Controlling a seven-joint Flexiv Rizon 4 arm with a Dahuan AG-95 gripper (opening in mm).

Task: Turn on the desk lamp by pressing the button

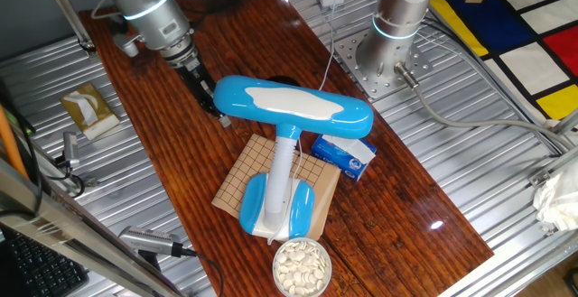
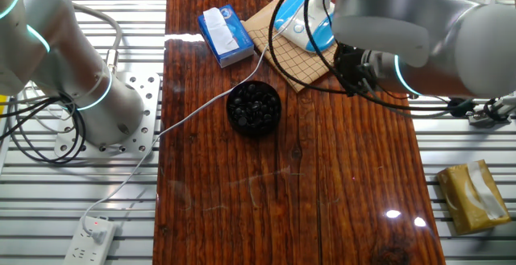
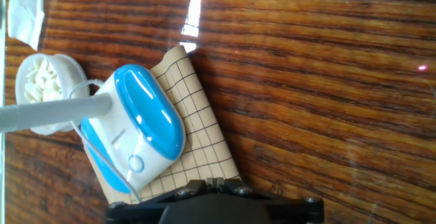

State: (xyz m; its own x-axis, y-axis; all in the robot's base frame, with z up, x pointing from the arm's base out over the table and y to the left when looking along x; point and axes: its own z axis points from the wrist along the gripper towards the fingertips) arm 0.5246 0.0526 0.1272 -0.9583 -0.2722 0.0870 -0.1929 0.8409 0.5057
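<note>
The sky-blue plastic desk lamp [image 1: 289, 148] with its white stem stands mid-frame on a gridded board [image 1: 262, 166]. The gripper [image 1: 217, 109] hangs at the head's upper-left end; the small round button [image 3: 135, 163] lies lower left in the hand view. The jaws are closed.

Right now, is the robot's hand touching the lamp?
Cannot tell. In one fixed view the gripper sits right at the lamp head's edge, and no view shows contact or a gap plainly.

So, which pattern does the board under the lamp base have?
The board is tan with a dark square grid, clearest in the hand view.
</note>
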